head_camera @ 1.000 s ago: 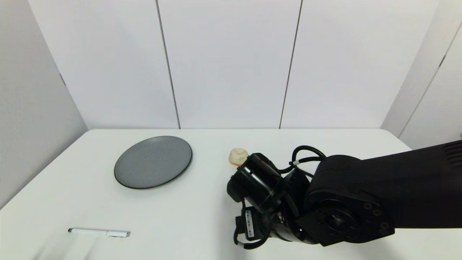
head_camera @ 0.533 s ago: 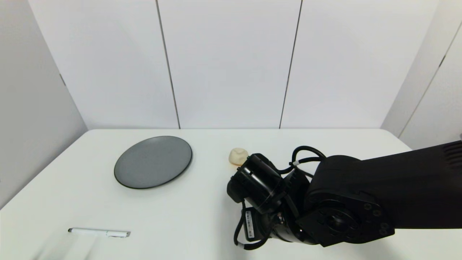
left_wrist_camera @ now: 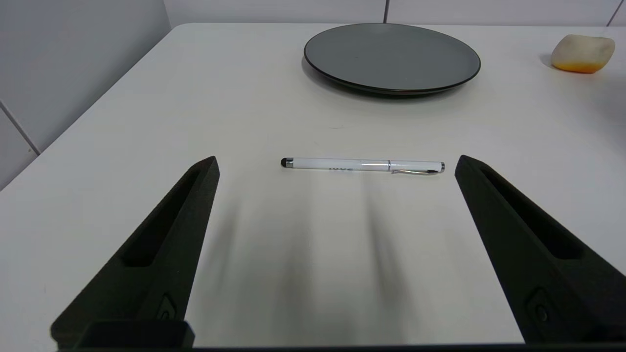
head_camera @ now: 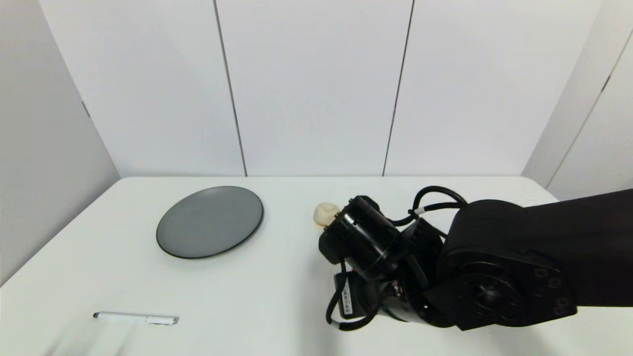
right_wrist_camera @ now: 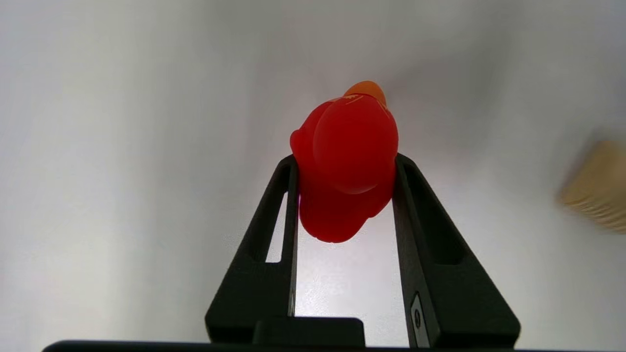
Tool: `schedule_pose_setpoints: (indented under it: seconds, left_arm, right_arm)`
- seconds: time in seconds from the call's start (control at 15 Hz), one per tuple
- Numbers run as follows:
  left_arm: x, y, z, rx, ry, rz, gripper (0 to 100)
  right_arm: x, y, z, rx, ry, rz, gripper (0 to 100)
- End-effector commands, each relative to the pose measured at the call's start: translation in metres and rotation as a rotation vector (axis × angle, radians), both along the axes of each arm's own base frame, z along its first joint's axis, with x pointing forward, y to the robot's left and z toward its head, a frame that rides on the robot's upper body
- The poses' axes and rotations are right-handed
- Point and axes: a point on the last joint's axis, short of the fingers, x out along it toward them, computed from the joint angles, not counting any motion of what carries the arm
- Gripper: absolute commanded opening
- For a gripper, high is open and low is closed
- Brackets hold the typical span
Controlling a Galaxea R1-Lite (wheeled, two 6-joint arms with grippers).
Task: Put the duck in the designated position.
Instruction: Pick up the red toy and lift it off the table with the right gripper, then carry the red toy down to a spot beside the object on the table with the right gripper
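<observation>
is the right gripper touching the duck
Touching. The right wrist view shows the right gripper with both fingers pressed against the duck's sides, no gap on either side.

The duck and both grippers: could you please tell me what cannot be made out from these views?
- Head view: the duck and right gripper's fingers are hidden under the right arm; only the right wrist view shows the grip.
- Head view: the left gripper is out of frame.
- Right wrist view: a tan thing at the edge is blurred.
- Whether the duck touches the table is unclear.

Bright even light, soft finger shadows on the table [left_wrist_camera: 122, 146], blurred beige object [right_wrist_camera: 594, 186] at edge.
</observation>
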Motion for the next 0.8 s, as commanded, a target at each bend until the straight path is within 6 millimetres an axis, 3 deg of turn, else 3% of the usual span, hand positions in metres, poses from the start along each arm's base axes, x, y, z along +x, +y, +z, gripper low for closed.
schedule_pose_setpoints:
  seconds: [0.07, 0.47, 0.53, 0.8]
  left_arm:
    - [0.0, 0.0, 0.0, 0.0, 0.0, 0.0, 100]
    - [0.0, 0.0, 0.0, 0.0, 0.0, 0.001, 100]
    - [0.0, 0.0, 0.0, 0.0, 0.0, 0.0, 100]
    - [0.0, 0.0, 0.0, 0.0, 0.0, 0.001, 100]
  right_arm:
    - [0.022, -0.029, 0.056, 0.07, -0.162, -0.056, 0]
    - [0.073, -0.115, 0.124, 0.027, -0.384, -0.195, 0]
    - [0.076, -0.122, 0.127, 0.023, -0.396, -0.21, 0]
    - [0.103, -0.199, 0.15, -0.051, -0.462, -0.275, 0]
